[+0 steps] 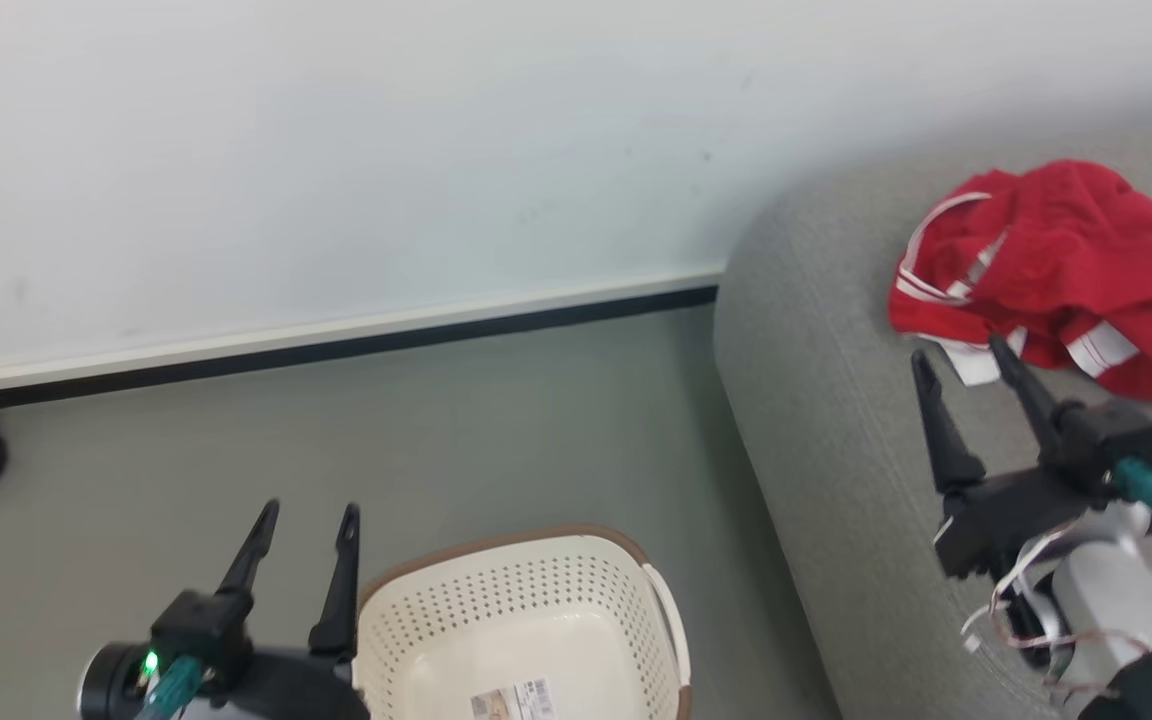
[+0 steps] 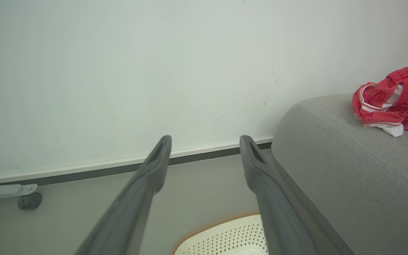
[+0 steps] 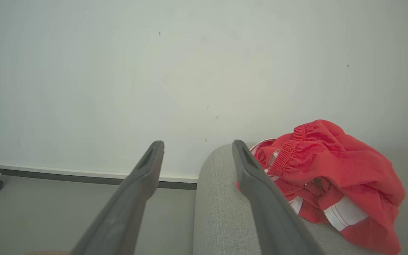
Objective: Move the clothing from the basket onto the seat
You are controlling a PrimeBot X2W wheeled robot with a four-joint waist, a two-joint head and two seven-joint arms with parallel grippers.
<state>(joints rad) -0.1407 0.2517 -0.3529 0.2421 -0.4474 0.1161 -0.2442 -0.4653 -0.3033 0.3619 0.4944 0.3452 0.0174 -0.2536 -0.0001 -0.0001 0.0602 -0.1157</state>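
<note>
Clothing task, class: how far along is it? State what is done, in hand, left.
Done: nothing yet; the crumpled red white-trimmed clothing lies on the grey woven-fabric seat. In hand: nothing; the left gripper and right gripper are open. Left: apparently putting the clothing into the basket, since the visible part of the cream perforated plastic basket holds no garments.

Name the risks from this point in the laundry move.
The open right gripper hovers right at the crumpled red clothing with white trim on the grey woven sofa cushion; pulling away might snag it. The open left gripper stands close beside the cream perforated plastic basket and could knock it.
</note>
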